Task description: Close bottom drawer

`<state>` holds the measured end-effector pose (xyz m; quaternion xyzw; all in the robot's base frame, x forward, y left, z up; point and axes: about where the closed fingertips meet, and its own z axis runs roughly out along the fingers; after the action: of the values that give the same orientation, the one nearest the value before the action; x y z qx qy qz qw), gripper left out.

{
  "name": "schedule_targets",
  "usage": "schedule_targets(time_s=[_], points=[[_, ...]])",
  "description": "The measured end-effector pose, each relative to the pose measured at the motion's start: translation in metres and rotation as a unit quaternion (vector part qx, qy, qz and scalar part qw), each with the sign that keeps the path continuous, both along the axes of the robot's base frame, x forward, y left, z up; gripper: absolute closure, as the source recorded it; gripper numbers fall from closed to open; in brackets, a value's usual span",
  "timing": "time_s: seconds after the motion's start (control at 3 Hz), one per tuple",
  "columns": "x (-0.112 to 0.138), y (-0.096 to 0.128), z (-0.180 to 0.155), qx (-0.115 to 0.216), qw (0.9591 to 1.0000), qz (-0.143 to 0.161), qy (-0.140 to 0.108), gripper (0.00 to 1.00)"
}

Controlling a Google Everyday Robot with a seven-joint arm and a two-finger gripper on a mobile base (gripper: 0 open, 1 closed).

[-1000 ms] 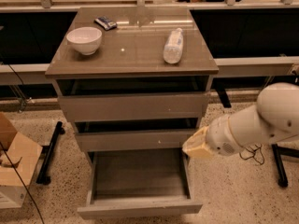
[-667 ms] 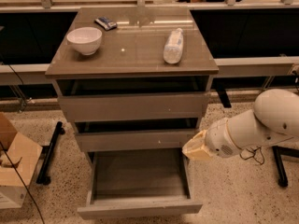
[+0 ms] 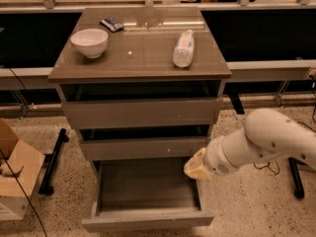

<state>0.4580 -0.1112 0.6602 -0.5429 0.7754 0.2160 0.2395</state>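
Note:
The bottom drawer (image 3: 147,221) of the grey cabinet is pulled far out, and its inside looks empty. Its flat front panel runs along the lower edge of the camera view. My gripper (image 3: 196,168) comes in on the white arm from the right. It hangs over the drawer's right side wall, just below the middle drawer front (image 3: 143,148). The top drawer front (image 3: 140,112) and the middle one both stand slightly out from the cabinet.
On the cabinet top (image 3: 140,58) stand a white bowl (image 3: 89,42), a lying plastic bottle (image 3: 183,48) and a small dark packet (image 3: 112,24). A cardboard box (image 3: 15,169) sits on the floor at the left. A black stand leg (image 3: 52,162) lies beside the cabinet.
The arm and gripper have shifted slightly lower and left, towards the drawer's right side. The drawer itself has not moved.

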Motion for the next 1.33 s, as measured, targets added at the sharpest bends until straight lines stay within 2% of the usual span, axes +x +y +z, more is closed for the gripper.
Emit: schedule_targets(time_s=[0.33, 0.67, 1.0, 1.33], points=[[-0.006, -0.007, -0.052, 0.017, 0.9993, -0.006, 0.033, 1.0], [-0.021, -0.022, -0.134, 0.076, 0.9942, -0.037, 0.067, 1.0], [-0.028, -0.042, -0.195, 0.114, 0.9853, -0.069, 0.108, 1.0], [-0.022, -0.049, -0.252, 0.164, 0.9658, -0.121, 0.16, 1.0]])
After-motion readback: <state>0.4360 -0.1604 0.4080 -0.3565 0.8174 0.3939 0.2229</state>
